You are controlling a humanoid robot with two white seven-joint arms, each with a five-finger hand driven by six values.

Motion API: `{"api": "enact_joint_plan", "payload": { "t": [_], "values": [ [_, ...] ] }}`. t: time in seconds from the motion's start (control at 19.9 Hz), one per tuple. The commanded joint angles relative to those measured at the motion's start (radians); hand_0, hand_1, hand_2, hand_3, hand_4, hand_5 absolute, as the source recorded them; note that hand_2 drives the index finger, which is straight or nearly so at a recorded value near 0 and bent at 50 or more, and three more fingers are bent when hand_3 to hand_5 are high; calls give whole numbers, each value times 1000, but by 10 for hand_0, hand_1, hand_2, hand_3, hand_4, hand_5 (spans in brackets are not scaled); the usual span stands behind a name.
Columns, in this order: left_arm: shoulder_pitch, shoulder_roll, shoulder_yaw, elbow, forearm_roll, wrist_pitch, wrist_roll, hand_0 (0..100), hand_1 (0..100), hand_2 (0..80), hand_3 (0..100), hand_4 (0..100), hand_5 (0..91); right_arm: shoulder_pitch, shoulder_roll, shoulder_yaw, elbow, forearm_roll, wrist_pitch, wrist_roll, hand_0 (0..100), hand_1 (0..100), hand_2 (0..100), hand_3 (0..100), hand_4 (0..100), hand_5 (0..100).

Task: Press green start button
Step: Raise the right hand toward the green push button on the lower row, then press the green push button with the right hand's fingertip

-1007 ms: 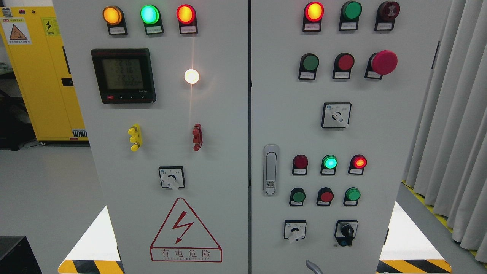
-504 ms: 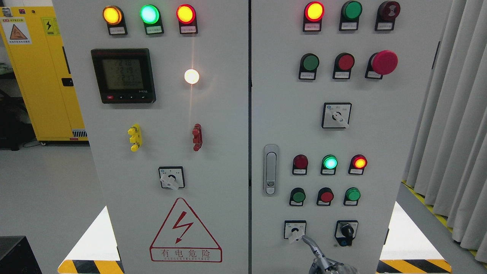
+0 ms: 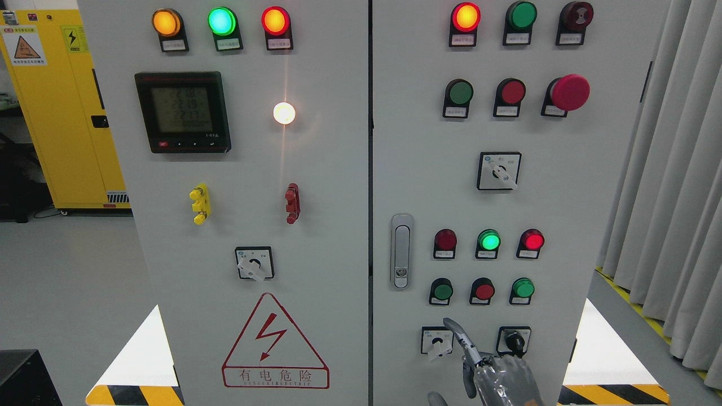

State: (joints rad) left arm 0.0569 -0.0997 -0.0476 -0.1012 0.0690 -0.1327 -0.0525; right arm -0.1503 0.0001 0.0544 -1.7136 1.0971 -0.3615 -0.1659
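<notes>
While its index finger points up, the right hand (image 3: pixel 496 372), otherwise curled and empty, overlaps the selector switch (image 3: pixel 437 341) below the green button (image 3: pixel 442 291).

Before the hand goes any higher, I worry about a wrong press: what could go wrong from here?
1. The right hand has its extended index finger beside the small white rotary selector switch; it might nudge that switch.
2. The round red push button sits between two round green push buttons, so a slightly off aim could hit red.
3. Two green candidates: the wrong one may get pressed.
</notes>
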Motion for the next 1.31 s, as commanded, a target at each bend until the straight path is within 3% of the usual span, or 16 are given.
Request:
{"api": "enact_joint_plan", "payload": {
  "t": [0.0, 1.26],
  "values": [
    [1, 0, 0, 0, 0, -1, 0, 120, 556, 0, 0, 0, 0, -58, -3, -4, 69, 32, 1, 0, 241, 747, 0, 979, 971, 1000],
    [0, 0, 0, 0, 0, -1, 0, 120, 556, 0, 0, 0, 0, -121, -3, -15, 134, 23, 4, 3, 263, 736, 0, 987, 968, 1000]
  ]
}}
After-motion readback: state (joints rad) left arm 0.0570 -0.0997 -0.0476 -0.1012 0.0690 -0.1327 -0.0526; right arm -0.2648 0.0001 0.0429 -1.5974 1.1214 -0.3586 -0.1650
